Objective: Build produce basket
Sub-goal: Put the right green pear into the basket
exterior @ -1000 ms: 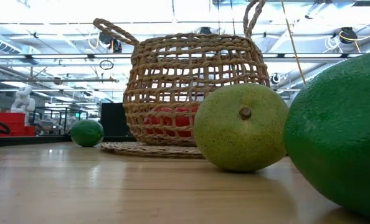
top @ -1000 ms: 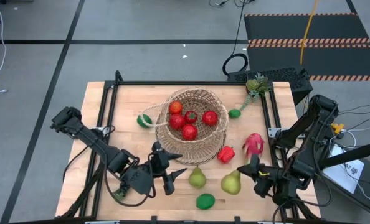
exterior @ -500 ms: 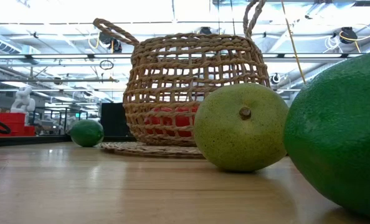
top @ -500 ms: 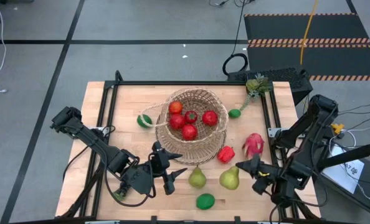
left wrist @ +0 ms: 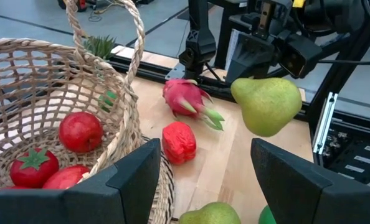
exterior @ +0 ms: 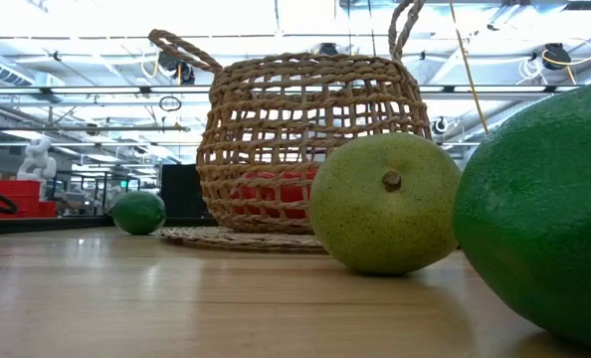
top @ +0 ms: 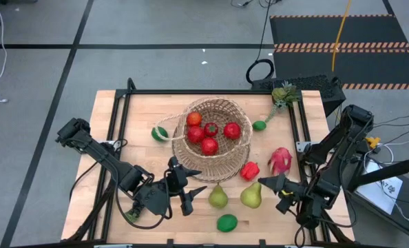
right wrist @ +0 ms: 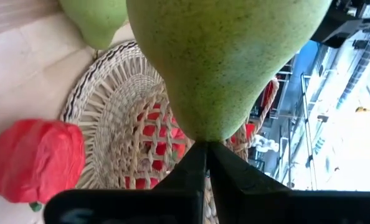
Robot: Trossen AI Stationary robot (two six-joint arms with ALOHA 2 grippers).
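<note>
The tan woven basket (top: 215,127) stands on its flat base at the table's middle and holds several red round fruits (top: 209,145). My right gripper (top: 268,191) is shut on a green pear (top: 251,196), right of the basket's near side. My left gripper (top: 189,186) is open and empty, near the basket's near-left side. A second green pear (top: 218,198), a lime (top: 226,222), a red pepper (top: 249,170) and a pink dragon fruit (top: 280,160) lie on the table. My right gripper pinches the green pear between its two fingers, which meet it at its tapering end (right wrist: 203,138). The fingers come level from the table's right side. The pear is lifted clear of the table, as the left wrist view (left wrist: 266,104) shows.
A lime (top: 160,133) lies left of the basket, with a small lime (top: 259,125) and a pineapple top (top: 282,94) toward the far right corner. A black frame rail (top: 211,91) runs round the table top. The basket's thin handle (left wrist: 132,37) arches above its rim.
My right gripper has carried the green pear a short way toward the table's left edge, nearer the second pear and the basket. The pear stays in its hold. Nothing else has moved.
</note>
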